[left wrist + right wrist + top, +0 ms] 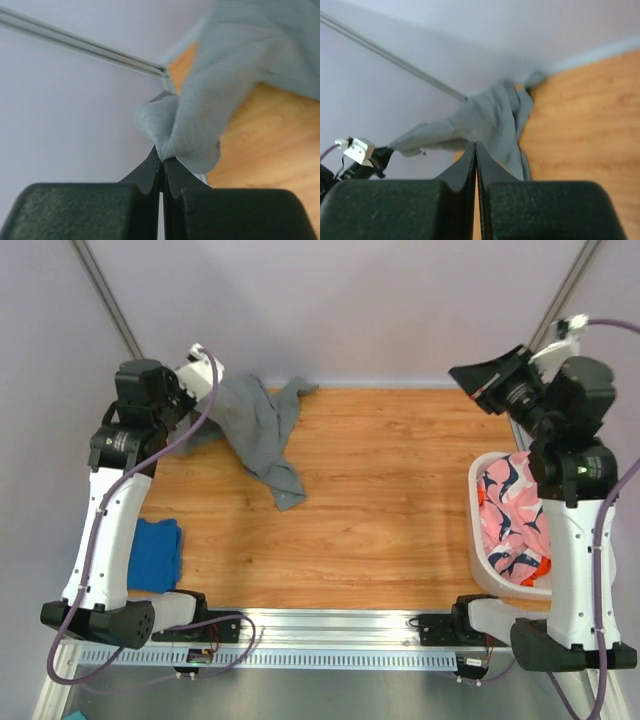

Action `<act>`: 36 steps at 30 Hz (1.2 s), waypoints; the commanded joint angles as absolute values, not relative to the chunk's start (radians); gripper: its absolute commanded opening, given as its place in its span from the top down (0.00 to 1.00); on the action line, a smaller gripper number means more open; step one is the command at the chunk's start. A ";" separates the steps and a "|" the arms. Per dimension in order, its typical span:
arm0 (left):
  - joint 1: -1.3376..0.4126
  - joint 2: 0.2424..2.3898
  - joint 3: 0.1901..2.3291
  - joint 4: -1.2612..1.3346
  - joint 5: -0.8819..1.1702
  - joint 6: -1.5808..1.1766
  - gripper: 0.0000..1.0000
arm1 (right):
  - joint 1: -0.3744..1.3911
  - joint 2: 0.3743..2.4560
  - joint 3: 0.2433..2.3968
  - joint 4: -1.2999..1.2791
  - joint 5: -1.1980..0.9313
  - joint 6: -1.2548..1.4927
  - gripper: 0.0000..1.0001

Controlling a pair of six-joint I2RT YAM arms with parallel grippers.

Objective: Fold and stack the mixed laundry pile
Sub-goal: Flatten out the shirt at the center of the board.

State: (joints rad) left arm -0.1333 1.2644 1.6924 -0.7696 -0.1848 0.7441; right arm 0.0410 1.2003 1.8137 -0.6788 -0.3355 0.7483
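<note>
L gripper [161, 159] was pinched shut on a fold of the grey garment [200, 120] (which edge: unclear, blurry). The rest trailed ahead of its tips onto the table [400, 500], prob. to lift & spread it. R gripper [476, 150] was closed, empty; pink garment [510, 515] lay behind it in the basket [473, 530].

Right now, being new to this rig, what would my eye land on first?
The long grey cloth garment sprawls at far left, one end pinched in the left arm's fingers. At right, a pink cloth with dark-and-white pattern fills a white plastic basket; a bright blue cloth lies near left.
</note>
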 commanded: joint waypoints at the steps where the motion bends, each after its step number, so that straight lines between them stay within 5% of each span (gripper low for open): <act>1: -0.187 1.209 1.545 -0.822 -0.084 0.700 1.00 | 0.157 1.216 1.594 -0.722 -0.281 0.698 1.00; 7: -0.196 1.183 1.476 -0.934 -0.109 0.581 1.00 | 0.432 1.282 1.454 -0.700 -0.112 0.621 0.94; 11: -0.196 1.119 1.407 -0.950 -0.152 0.591 1.00 | 0.550 1.431 1.439 -0.643 -0.046 0.580 0.46; 22: -0.177 1.046 1.290 -0.940 -0.241 0.572 1.00 | 0.745 2.190 1.931 -0.759 -0.126 0.511 0.39; 28: -0.164 1.040 1.279 -0.934 -0.238 0.568 1.00 | 0.747 2.365 2.081 -0.799 -0.086 0.528 0.46; 31: -0.164 1.045 1.284 -0.933 -0.238 0.566 1.00 | 0.747 2.388 2.066 -0.805 -0.094 0.543 0.98; 36: -0.164 1.043 1.279 -0.931 -0.230 0.566 1.00 | 0.747 2.195 1.831 -0.769 -0.055 0.549 1.00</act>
State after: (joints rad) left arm -0.1684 1.0592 1.2751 -0.9459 -0.2192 0.5877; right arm 0.7475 2.3508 1.9484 -0.7563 -0.0910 0.5488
